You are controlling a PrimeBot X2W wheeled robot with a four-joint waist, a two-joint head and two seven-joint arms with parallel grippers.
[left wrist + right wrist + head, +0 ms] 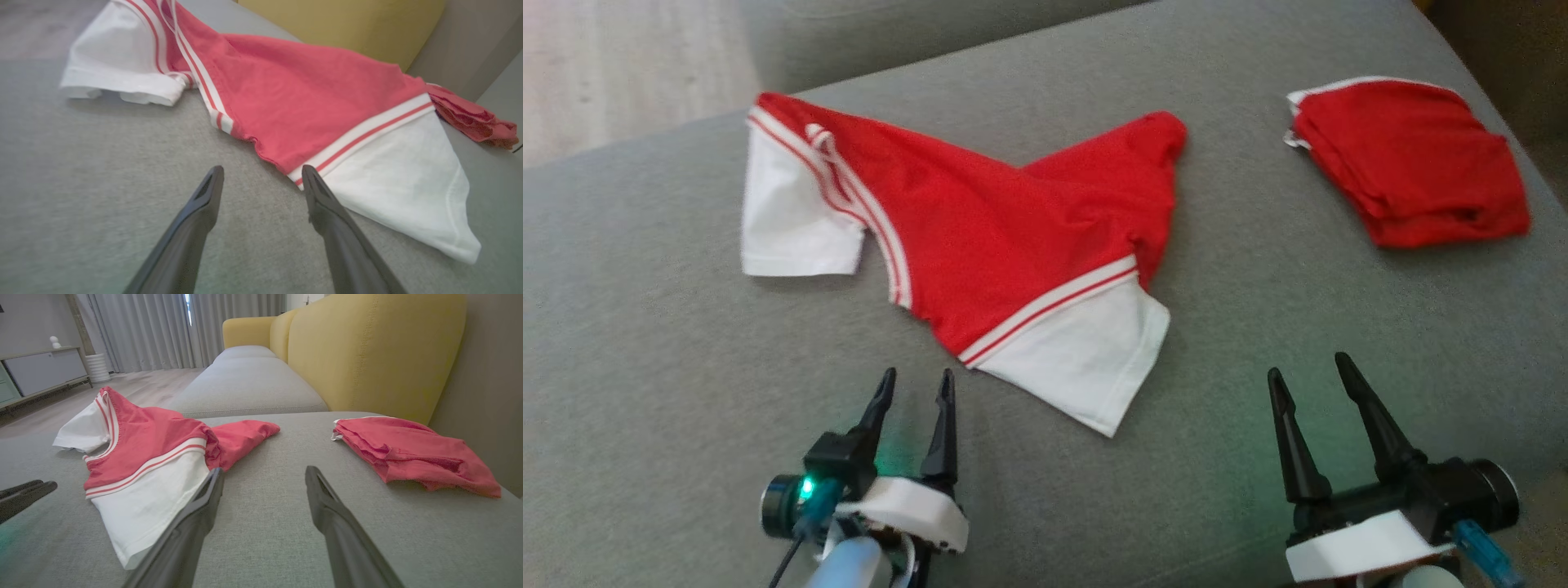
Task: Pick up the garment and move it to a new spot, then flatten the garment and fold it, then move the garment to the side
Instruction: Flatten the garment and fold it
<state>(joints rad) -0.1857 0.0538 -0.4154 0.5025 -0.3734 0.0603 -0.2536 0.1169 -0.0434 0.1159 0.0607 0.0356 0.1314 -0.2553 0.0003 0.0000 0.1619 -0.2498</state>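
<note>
The left pincer (917, 374) hung low over the grey sofa seat (645, 392). Its two dark fingers were wide apart and held nothing. The tips pointed at the near edge of the garment (980, 237). In the left wrist view one tip sat right by the striped band of a white sleeve, but whether it touched could not be told.

The right pincer (1307, 366) was off to the right over bare seat. Its fingers were wide apart and empty too.

The garment was a red shirt with white sleeves and red-and-white stripes. It lay spread out in the middle of the seat, a bit crumpled, with one red corner bunched up at the far side. A second red cloth (1413, 163) lay folded well apart from it, at the far right, near the yellow sofa back (367, 347).
</note>
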